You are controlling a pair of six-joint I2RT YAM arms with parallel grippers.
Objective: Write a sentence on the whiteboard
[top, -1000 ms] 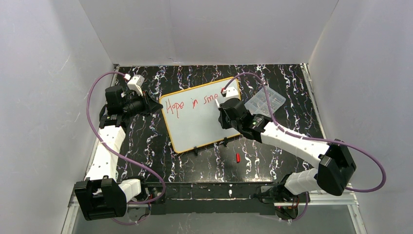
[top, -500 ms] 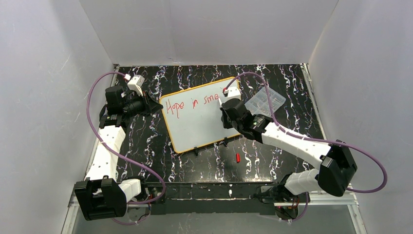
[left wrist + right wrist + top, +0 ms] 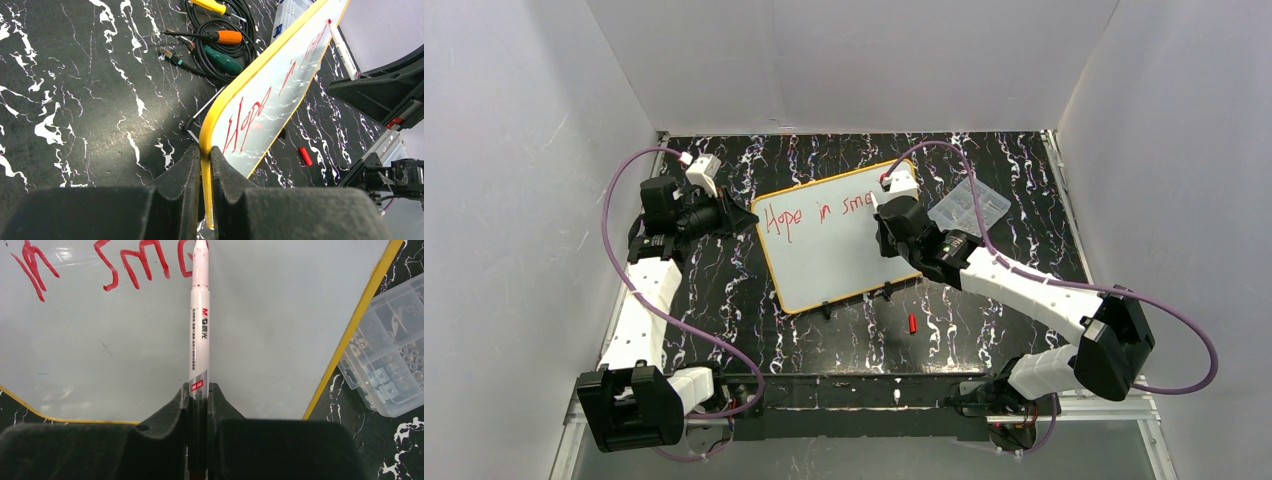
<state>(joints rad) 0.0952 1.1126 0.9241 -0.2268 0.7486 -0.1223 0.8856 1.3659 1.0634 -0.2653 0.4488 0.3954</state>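
The whiteboard, white with an orange-yellow rim, lies tilted on the black marbled table. The sentence in red reads "Hope in sma" along its top line. My left gripper is shut on the whiteboard's yellow rim at its left corner. My right gripper is shut on a white marker with a red tip. The tip touches the board at the last red letter. In the top view the right gripper hides the end of the writing.
A clear plastic parts box sits just right of the board, also in the right wrist view. A red marker cap lies in front of the board. Screwdrivers and a coiled black cable lie behind the board.
My right gripper has shifted slightly up with the marker. The left arm has not moved.
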